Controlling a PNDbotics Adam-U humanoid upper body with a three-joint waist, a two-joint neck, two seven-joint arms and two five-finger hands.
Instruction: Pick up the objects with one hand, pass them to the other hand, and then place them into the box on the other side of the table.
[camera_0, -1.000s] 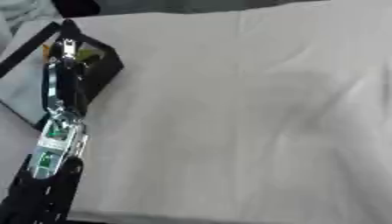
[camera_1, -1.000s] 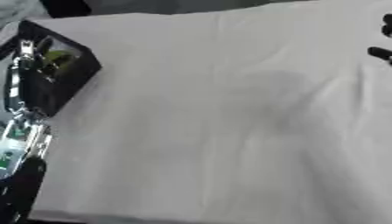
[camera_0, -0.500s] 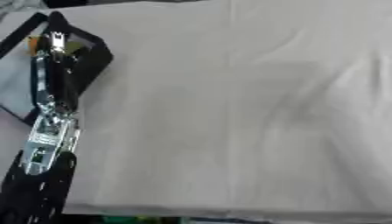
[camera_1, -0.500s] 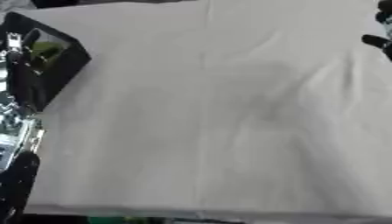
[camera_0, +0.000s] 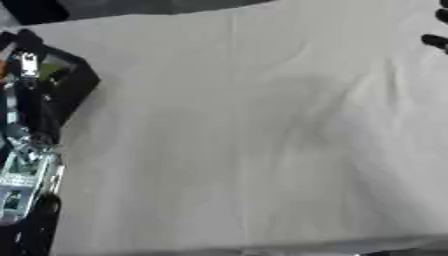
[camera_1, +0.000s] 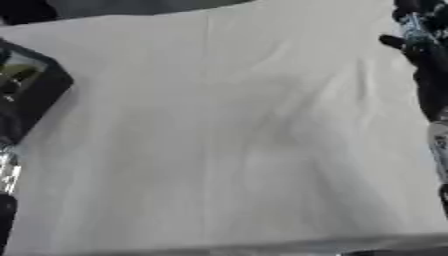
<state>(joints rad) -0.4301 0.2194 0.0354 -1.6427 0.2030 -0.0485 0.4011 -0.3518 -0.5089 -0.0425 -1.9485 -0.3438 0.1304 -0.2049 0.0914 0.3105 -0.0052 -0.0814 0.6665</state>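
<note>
While the left arm runs up the left edge, its left hand (camera_0: 26, 67) sits over the black box (camera_0: 74, 82) at the far left; fingers too blurry to call. Something yellow-green (camera_1: 17, 74) lies inside the box (can't make out what). The right hand (camera_1: 411, 30) pokes in at the far right edge, fingers also unclear. The white tablecloth (camera_0: 245, 140) stretches wide between them, wrinkled, near edge showing.
</note>
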